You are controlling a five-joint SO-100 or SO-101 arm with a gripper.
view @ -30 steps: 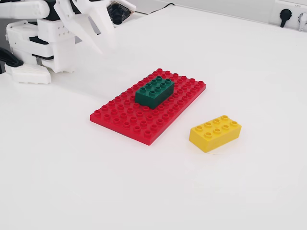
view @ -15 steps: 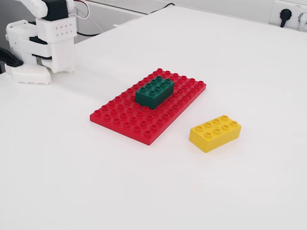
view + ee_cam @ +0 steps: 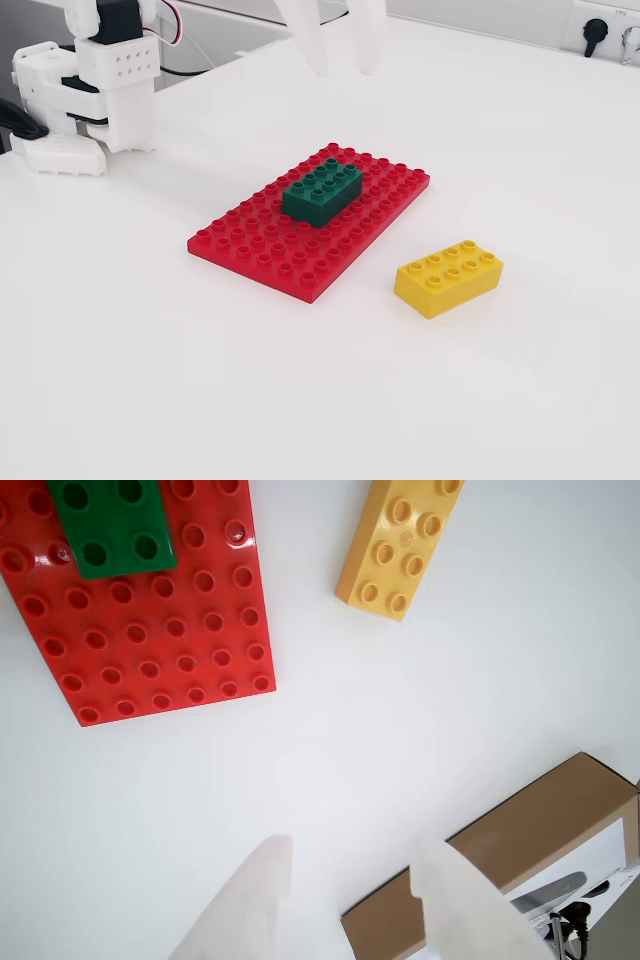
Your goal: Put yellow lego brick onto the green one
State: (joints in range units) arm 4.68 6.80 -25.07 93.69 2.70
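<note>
My claw (image 3: 339,62) hangs spread and empty, top centre of the fixed view. Yellow lego brick (image 3: 448,277) lies lower right, well apart, long axis slanting up-right, beside the green one (image 3: 322,192) on its red plate (image 3: 262,248).

Red baseplate (image 3: 150,630) glossy plastic, glare on studs. Yellow lego brick (image 3: 448,277) and green one (image 3: 322,192) smooth plastic. My table (image 3: 500,130) matt white.

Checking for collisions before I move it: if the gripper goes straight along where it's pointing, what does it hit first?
Probably bare white table. The open gripper aims at empty surface, short of the red baseplate and yellow lego brick; depth is unclear.
</note>
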